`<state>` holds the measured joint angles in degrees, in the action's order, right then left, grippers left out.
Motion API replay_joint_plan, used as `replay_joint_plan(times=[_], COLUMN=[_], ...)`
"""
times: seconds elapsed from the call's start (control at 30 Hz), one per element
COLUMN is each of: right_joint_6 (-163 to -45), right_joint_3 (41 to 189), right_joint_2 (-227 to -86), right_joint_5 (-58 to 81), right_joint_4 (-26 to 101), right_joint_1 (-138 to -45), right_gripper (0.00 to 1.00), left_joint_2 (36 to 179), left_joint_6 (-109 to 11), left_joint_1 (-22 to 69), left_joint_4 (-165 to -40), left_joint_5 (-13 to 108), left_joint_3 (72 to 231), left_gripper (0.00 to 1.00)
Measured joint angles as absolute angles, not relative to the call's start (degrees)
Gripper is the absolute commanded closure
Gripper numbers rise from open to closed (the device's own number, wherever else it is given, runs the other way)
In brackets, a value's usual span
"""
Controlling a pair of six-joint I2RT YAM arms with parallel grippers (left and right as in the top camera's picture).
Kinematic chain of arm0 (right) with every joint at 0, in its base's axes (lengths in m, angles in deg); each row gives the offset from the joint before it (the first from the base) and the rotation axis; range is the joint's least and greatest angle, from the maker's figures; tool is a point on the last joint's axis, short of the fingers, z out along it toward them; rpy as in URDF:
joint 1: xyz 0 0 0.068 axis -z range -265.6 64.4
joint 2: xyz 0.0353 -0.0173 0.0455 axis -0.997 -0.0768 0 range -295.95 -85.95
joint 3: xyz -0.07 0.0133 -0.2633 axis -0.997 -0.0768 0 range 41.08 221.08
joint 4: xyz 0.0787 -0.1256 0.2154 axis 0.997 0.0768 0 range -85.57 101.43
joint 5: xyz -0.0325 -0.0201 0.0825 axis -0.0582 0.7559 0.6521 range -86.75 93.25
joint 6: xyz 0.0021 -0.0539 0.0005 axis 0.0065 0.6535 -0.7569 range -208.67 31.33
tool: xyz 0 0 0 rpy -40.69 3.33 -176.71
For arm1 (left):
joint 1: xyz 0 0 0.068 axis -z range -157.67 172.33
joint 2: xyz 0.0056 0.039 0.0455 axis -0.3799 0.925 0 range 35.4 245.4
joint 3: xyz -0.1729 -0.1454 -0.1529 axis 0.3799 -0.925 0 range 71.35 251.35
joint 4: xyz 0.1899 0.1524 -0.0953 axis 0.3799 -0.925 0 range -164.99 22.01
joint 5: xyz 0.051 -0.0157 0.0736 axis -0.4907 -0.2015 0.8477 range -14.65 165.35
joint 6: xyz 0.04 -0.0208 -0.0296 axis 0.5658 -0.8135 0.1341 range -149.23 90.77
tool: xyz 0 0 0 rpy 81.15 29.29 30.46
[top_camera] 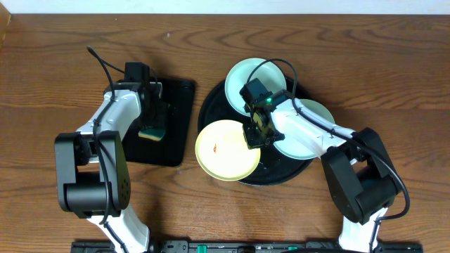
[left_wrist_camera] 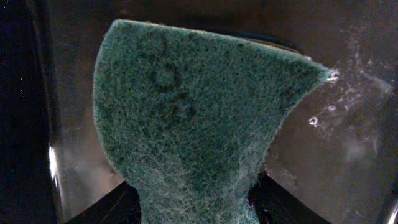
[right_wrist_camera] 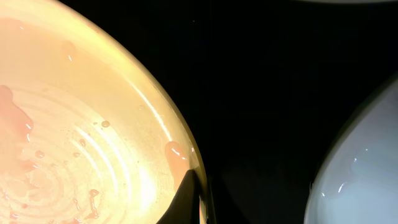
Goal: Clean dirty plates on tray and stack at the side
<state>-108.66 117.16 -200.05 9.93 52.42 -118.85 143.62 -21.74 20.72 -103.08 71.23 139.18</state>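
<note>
A pale yellow plate with a small red smear overhangs the left rim of the round black tray. My right gripper is shut on that plate's right rim. In the right wrist view its fingers pinch the wet, pink-streaked yellow plate. Two mint plates lie on the tray, partly hidden by the right arm. My left gripper hovers over a green sponge. Seen from the left wrist, its jaws stand apart with the sponge between them.
The sponge rests on a smaller rectangular black tray left of the round one. Bare wooden table surrounds both trays. A mint plate's edge shows at the right of the right wrist view.
</note>
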Motion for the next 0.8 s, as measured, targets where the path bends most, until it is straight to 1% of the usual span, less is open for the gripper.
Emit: replay_joint_plan(times=[0.23, 0.27, 0.3, 0.37, 0.4, 0.43, 0.47, 0.7, 0.8], right_joint_6=[-108.7, -108.6, -108.6, -108.6, -108.6, -108.6, -108.6, -108.9, -109.9], right_joint_3=[117.2, 117.2, 117.2, 117.2, 117.2, 117.2, 117.2, 117.2, 117.2], right_joint_2=[-200.1, -200.1, -200.1, -200.1, -200.1, -200.1, -200.1, -200.1, -200.1], right_joint_5=[9.9, 9.9, 9.9, 9.9, 9.9, 9.9, 9.9, 9.9, 10.4], right_joint_4=[52.4, 52.4, 52.4, 52.4, 52.4, 52.4, 52.4, 52.5, 52.5], right_joint_1=[-118.9, -118.9, -118.9, -118.9, -118.9, -118.9, -118.9, -118.8, -118.6], right_gripper=[0.99, 0.99, 0.99, 0.99, 0.99, 0.99, 0.99, 0.99, 0.99], left_joint_2=[143.6, 143.6, 143.6, 143.6, 143.6, 143.6, 143.6, 143.5, 141.8], left_joint_6=[-21.7, -21.8, -21.9, -22.1, -22.0, -22.0, -22.1, -22.6, -23.2], left_joint_1=[20.7, 20.7, 20.7, 20.7, 20.7, 20.8, 20.9, 20.9, 20.8], left_joint_4=[-101.7, -101.6, -101.7, -102.1, -102.6, -103.4, -104.4, -110.7, -113.5], left_joint_5=[71.5, 71.5, 71.5, 71.5, 71.4, 71.3, 71.2, 71.2, 69.4], left_joint_3=[139.2, 139.2, 139.2, 139.2, 139.2, 139.4, 139.6, 142.4, 142.6], left_gripper=[0.47, 0.51, 0.58, 0.78, 0.81, 0.89, 0.92, 0.92, 0.92])
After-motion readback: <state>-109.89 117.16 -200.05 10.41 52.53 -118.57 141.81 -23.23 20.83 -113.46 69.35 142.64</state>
